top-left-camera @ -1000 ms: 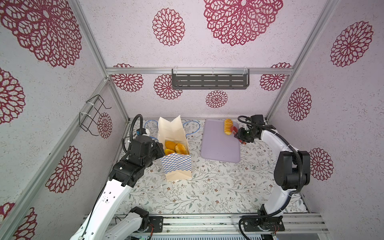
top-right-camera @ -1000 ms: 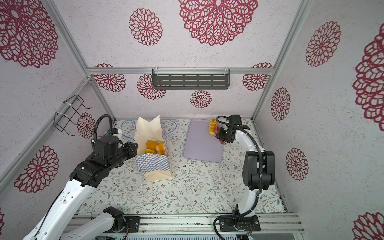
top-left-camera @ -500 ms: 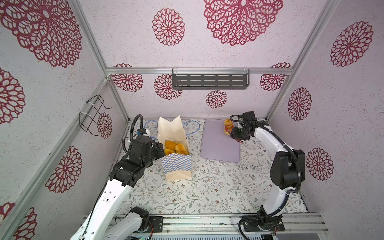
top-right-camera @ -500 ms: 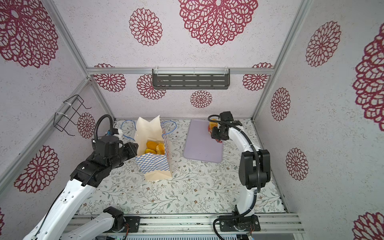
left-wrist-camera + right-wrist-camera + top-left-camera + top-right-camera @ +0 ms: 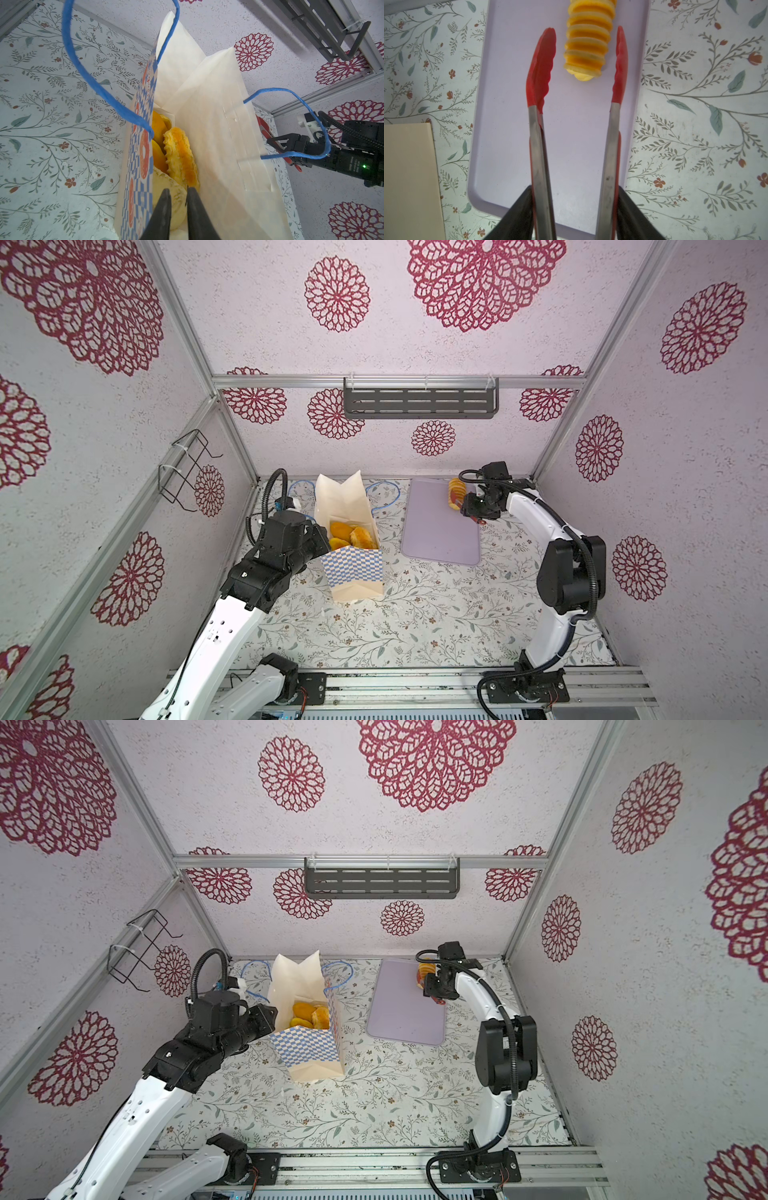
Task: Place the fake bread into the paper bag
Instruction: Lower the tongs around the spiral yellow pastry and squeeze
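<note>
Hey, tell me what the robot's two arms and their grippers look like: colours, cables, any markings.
The two arms match. The left arm and right arm have smooth white link shells and chunky black joint housings, with ribbed black cables near the wrists. The left gripper and right gripper have slim, tapering black fingers. A green light glows beside small white lettering on the right wrist.

Glossy fake bread [image 5: 588, 41], matt paper bag [image 5: 218, 135]

Floral table [image 5: 415, 614] carries paper bag [image 5: 353, 572] and lilac tray [image 5: 436, 535].
</note>
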Robot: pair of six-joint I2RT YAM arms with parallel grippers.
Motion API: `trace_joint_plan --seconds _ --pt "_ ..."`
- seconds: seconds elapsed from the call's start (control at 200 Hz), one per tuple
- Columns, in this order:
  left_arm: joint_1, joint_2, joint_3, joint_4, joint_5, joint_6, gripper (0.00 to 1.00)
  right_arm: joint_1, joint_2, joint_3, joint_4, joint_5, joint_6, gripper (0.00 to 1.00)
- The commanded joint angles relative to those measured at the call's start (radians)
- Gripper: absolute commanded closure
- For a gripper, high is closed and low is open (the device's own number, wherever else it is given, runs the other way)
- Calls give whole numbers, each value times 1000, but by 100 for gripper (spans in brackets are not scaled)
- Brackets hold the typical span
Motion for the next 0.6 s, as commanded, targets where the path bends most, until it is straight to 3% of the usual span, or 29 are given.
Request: trace_joint_plan --seconds 0.0,0.595 --pt "8 1 -9 29 -2 -2 81 2 9 42 1 9 -16 40" --pt "10 -11 -9 16 -10 -1 81 6 134 121 11 11 19 36"
